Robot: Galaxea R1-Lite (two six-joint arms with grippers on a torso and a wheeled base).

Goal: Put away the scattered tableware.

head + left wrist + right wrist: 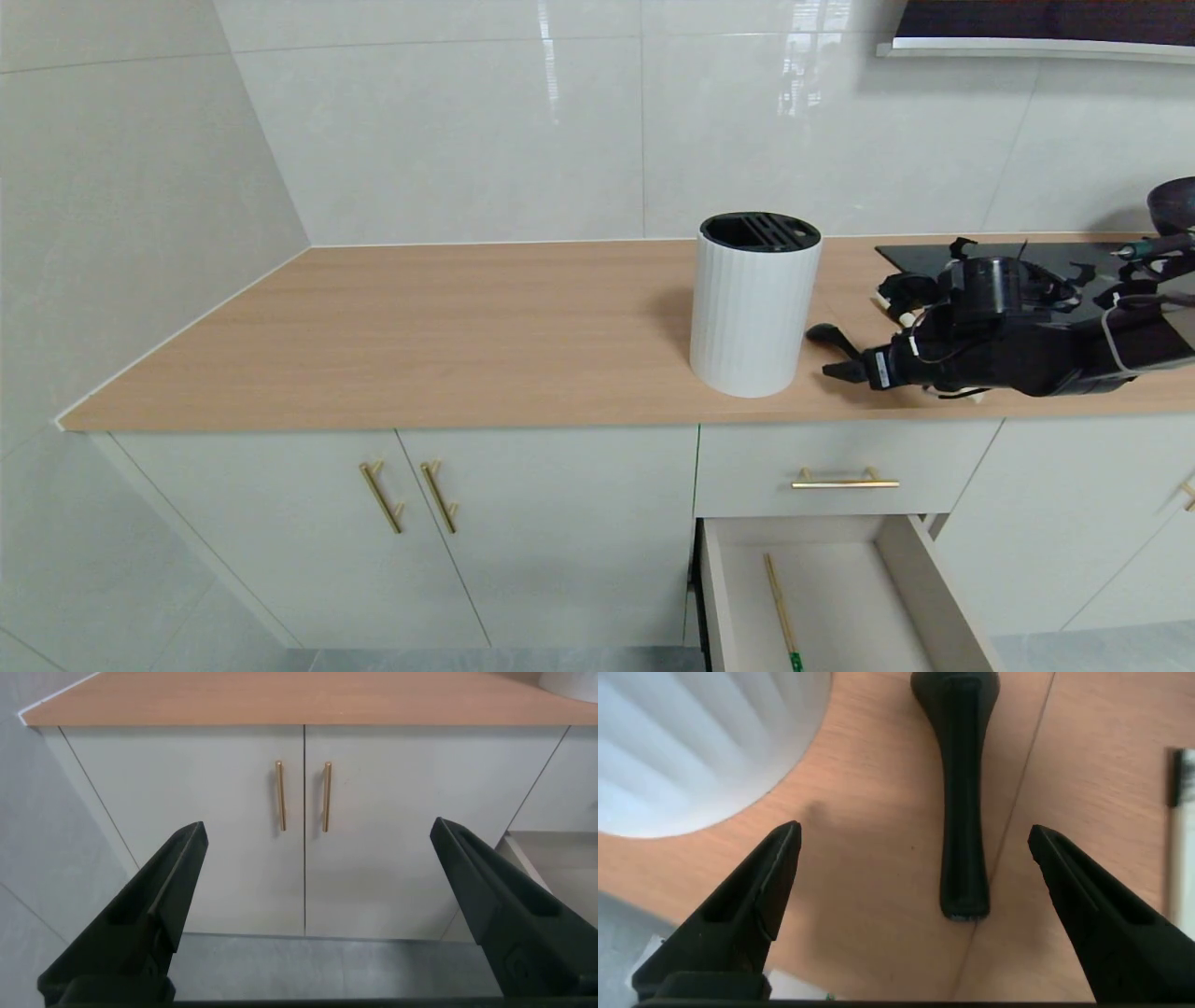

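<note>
Right claw [822, 352] open, low over bench [420, 327], just beside white holder [754, 303]. Black utensil handle [962, 793] lies flat on bench beside holder, between claw fingers, touching neither. Left claw [318, 915] open.

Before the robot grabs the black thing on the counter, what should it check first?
1. Right claw open: ok.
2. Black handle lined up inside that claw: ok.
3. Claw low enough to grip it: cannot tell.
4. White holder very near the claw, touching or not: cannot tell.
5. Drawer open, ready to take it: ok.
6. Left claw open, down by the cabinet doors, out of the way: ok.
</note>
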